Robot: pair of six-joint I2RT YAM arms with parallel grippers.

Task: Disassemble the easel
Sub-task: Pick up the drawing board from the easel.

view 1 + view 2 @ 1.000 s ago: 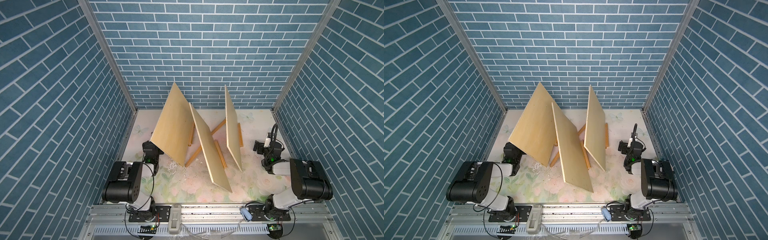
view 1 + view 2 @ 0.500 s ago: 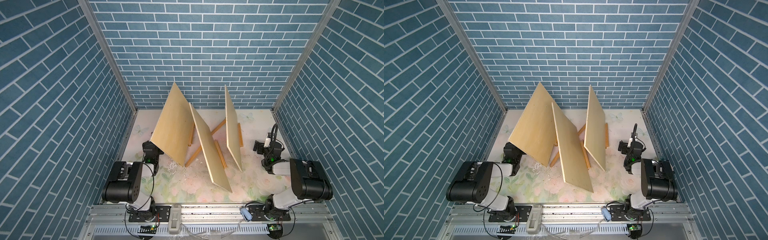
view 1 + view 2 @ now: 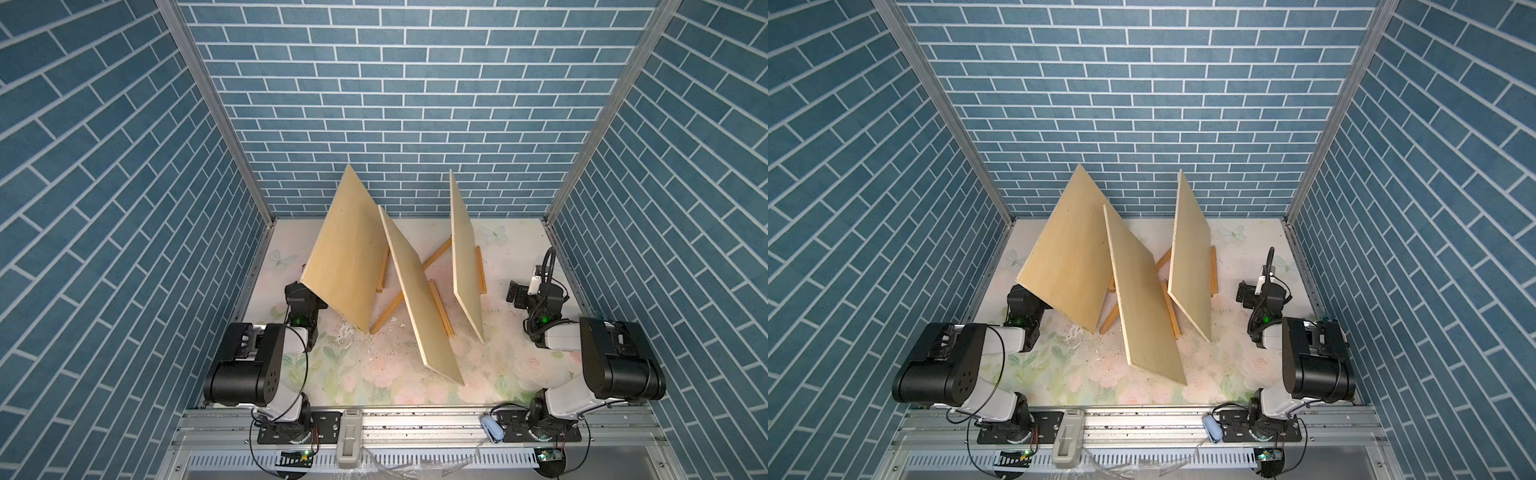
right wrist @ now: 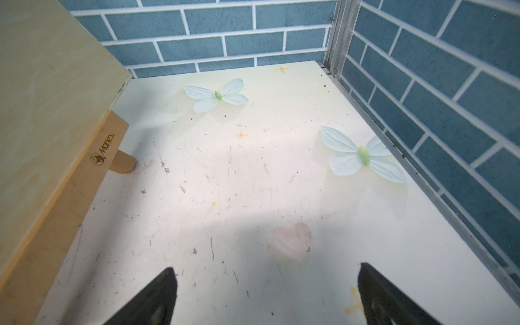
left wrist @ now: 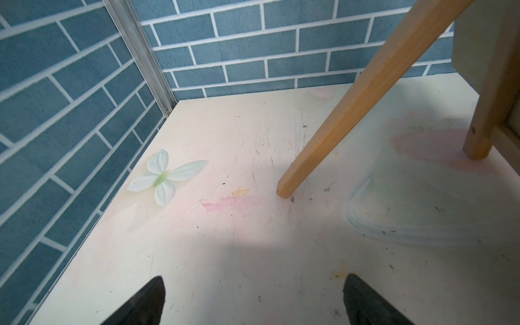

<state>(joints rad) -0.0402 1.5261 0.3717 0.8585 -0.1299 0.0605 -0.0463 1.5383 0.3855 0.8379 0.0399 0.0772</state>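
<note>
Three easels stand in a row across the middle of the desk, each a wooden frame with a pale plywood board on its ledge: left easel [image 3: 349,253], middle easel [image 3: 419,303], right easel [image 3: 465,266]. Both top views show all three leaning. The middle easel reaches nearest the front edge. The left easel's board hangs over my left wrist. Orange-wood legs [image 3: 436,254] cross on the desk behind the boards.

Desk [image 3: 374,378]: glossy floral print, scuffed. White flakes [image 3: 345,332] lie by the left easel's low corner, and there are printed butterflies [image 4: 216,95] toward the far corners. Blue brick-pattern walls [image 3: 395,104] stand on three sides, with a metal rail [image 3: 415,419] along the front edge.

Left gripper [image 5: 254,278]: jaws wide, nothing between them, low over the desk near the left edge. A slanted easel leg [image 5: 351,104] has its foot on the desk ahead, apart from my fingers.

Right gripper [image 4: 266,267]: jaws wide, empty, low near the right edge. The right easel's ledge [image 4: 70,191], with a burnt-in logo, sits beside it toward the desk's middle, not touching.

Left arm [image 3: 245,365] and right arm [image 3: 615,365]: bases at the front corners, both folded. Elbows are raised at the front, and the forearms are low and point at the far wall.
</note>
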